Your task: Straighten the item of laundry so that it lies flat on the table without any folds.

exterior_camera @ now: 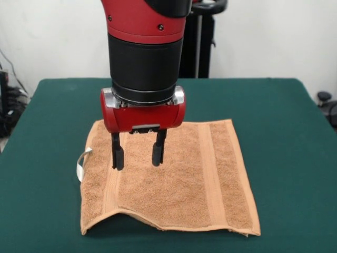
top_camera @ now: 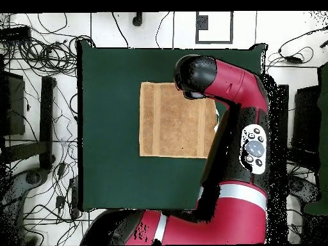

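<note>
Hovering over the towel [exterior_camera: 174, 179], the gripper [exterior_camera: 138, 156] had its fingers apart, holding nothing; below it the towel's near edge bulged off the table [exterior_camera: 47, 158].

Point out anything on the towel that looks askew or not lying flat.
The towel is mostly spread on the table, but in the front view its near edge lifts into a hump with shadow beneath, close to the left corner. A small white tag sticks out from its left side. The open gripper hangs above the towel.
</note>
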